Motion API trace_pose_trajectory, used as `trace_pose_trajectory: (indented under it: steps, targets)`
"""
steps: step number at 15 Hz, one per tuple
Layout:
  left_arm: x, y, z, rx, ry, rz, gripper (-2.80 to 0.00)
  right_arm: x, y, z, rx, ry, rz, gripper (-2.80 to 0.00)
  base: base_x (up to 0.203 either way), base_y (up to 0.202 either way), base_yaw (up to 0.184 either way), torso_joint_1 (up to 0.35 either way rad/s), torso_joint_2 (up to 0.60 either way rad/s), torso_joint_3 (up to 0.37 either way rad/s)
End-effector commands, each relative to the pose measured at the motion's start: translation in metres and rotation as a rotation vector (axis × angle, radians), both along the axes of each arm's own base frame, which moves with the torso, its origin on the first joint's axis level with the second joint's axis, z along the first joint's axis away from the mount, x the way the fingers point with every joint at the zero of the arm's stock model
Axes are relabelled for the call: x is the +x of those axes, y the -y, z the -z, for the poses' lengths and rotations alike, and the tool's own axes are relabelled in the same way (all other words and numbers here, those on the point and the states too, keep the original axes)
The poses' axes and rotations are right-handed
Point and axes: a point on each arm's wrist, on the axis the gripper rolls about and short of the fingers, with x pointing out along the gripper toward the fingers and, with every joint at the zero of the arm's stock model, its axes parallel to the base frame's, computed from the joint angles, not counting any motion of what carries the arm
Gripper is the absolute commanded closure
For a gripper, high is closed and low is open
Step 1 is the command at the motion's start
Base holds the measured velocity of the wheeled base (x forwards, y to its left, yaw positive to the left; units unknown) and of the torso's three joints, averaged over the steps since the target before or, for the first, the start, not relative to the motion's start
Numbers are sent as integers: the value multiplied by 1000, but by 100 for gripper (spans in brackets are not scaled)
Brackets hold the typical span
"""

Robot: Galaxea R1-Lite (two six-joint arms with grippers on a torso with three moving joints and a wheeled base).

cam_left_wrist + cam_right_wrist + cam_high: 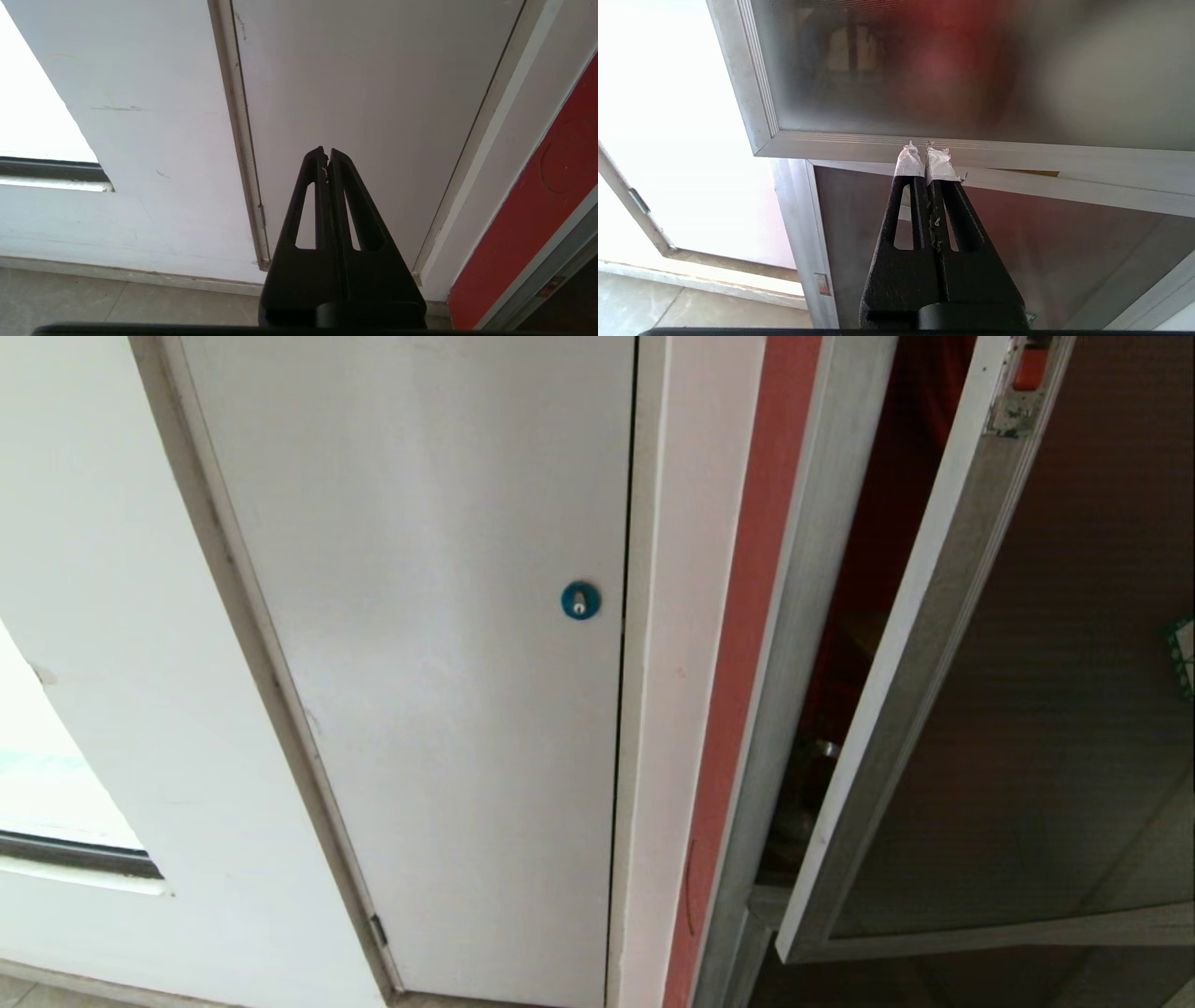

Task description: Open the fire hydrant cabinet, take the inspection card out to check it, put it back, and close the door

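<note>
The fire hydrant cabinet (794, 616) stands at the right with its silver frame and dark red interior showing. Its door (1055, 709), dark tinted glass in an aluminium frame, hangs partly open, with a red latch tab (1032, 369) at the top and a green-edged sticker (1184, 658) at the right edge. In the right wrist view my right gripper (927, 151) is shut and empty, its white-taped tips just below the door's bottom rail (1017, 156). My left gripper (326, 154) is shut and empty, facing the white door. The inspection card is out of view.
A plain white door (420, 663) with a round blue lock (580, 600) fills the middle. A red strip (747, 663) runs beside the cabinet frame. A window opening (56, 803) is at the left, with tiled floor (93, 303) below.
</note>
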Motion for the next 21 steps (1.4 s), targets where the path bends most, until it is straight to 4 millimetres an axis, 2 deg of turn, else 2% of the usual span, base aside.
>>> trace_pose_trajectory:
  steps: [1, 17, 21]
  targets:
    - [0, 0, 0, 0, -1, 0, 0, 0, 0, 1, 10, -3, 1, 0, 0, 0, 0, 0, 0, 0]
    - [0, 0, 0, 12, 1, 1, 0, 0, 0, 1, 28, -3, 6, 0, 0, 0, 0, 0, 0, 0]
    - [-8, 0, -25, 14, 88, 11, 0, 0, 0, 1, 28, -3, 6, 0, 0, 0, 0, 0, 0, 0]
